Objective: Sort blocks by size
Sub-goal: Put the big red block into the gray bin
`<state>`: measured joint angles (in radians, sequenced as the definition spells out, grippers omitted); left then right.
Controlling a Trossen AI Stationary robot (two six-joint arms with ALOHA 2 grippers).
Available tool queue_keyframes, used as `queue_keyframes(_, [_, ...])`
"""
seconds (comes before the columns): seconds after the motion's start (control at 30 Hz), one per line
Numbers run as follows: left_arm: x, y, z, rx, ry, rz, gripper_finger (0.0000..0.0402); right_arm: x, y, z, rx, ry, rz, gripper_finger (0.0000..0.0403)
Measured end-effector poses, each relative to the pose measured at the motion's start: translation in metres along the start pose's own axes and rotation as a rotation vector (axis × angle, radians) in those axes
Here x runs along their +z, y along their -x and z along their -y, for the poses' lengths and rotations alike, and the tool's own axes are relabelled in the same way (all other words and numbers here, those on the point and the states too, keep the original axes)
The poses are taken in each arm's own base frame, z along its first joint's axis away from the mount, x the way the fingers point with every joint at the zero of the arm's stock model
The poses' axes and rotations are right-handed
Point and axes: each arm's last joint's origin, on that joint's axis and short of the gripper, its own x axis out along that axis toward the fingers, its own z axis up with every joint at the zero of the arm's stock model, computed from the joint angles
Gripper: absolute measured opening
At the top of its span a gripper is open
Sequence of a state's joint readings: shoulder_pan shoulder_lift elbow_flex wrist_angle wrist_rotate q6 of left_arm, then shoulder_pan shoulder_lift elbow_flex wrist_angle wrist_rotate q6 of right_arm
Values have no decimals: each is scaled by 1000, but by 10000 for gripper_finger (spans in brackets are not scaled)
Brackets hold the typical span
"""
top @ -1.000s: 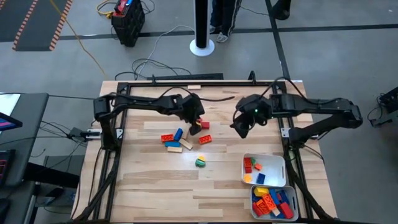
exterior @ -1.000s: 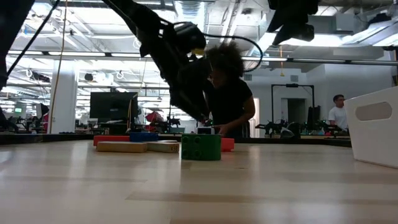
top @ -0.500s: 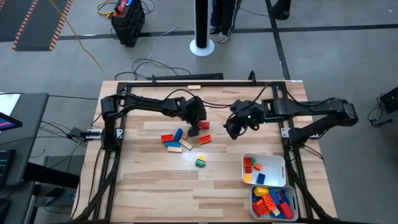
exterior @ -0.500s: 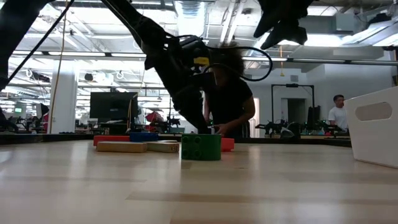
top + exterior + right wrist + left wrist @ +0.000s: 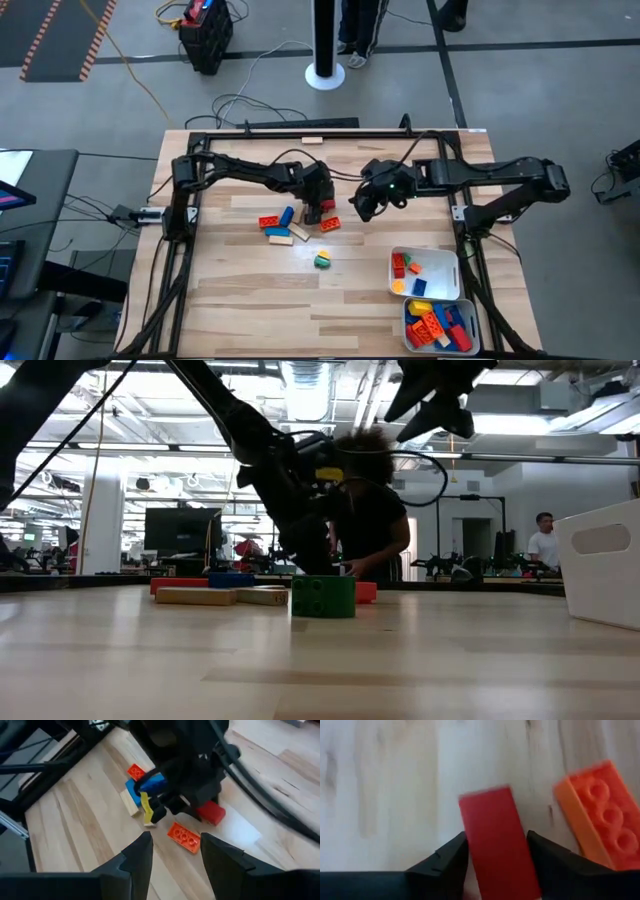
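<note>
My left gripper [image 5: 317, 207] is down at the table's middle, with its fingers on either side of a smooth red block [image 5: 495, 840]. An orange studded brick [image 5: 600, 810] lies just beside it. More blocks lie nearer the table's left: a red one [image 5: 268, 222], two blue ones [image 5: 287, 215] and two tan ones [image 5: 290, 235]. A green and yellow block [image 5: 322, 261] rests alone toward the near edge. My right gripper [image 5: 362, 205] hangs open above the table, right of the left gripper, with nothing between its fingers [image 5: 137, 855]. My left gripper has the red block between its two fingers, which are closing on the block's two long sides [image 5: 475, 847]. The fingers [image 5: 451, 857] slant down from above and from the table's left, reaching across the block's width. The block lies flat on the table.
Two white trays stand at the near right: one [image 5: 440, 252] with a few blocks, and one [image 5: 474, 318] nearer the edge with several. In the low view a person is seen behind the far edge, and the green block [image 5: 323, 597] stands in front.
My left gripper has sunk to the table over the red block and rolled a little. My right gripper has drifted toward the table's left, nearer the left gripper, staying high. The blocks have not moved.
</note>
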<state>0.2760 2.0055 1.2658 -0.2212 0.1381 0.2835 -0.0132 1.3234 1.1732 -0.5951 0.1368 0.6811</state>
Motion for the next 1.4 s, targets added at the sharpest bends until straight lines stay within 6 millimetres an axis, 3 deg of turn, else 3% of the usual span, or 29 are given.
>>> queue_keyframes(0.17, [0, -4, 1, 5, 69, 8, 132, -2, 0, -1, 2, 6, -17, 193])
queue_keyframes(0.27, [1, -3, 1, 6, 139, 14, 127, -7, 6, 1, 10, 18, -67, 193])
queue_keyframes(0.57, [17, 29, -4, 24, 326, 114, 127, -21, 63, -4, 60, 179, -118, 193])
queue_keyframes(0.7, [34, 51, 1, -76, 345, 248, 127, -35, 81, 1, 49, 299, -192, 193])
queue_keyframes(0.87, [51, 68, 9, -308, 423, 373, 130, -44, 82, -5, 95, 483, -196, 202])
queue_keyframes(1.07, [64, 75, 27, -580, 475, 417, 136, -46, 76, -26, 216, 802, -96, 244])
queue_keyframes(1.4, [83, 88, 43, -785, 499, 522, 139, -32, 51, -36, 214, 939, 22, 290])
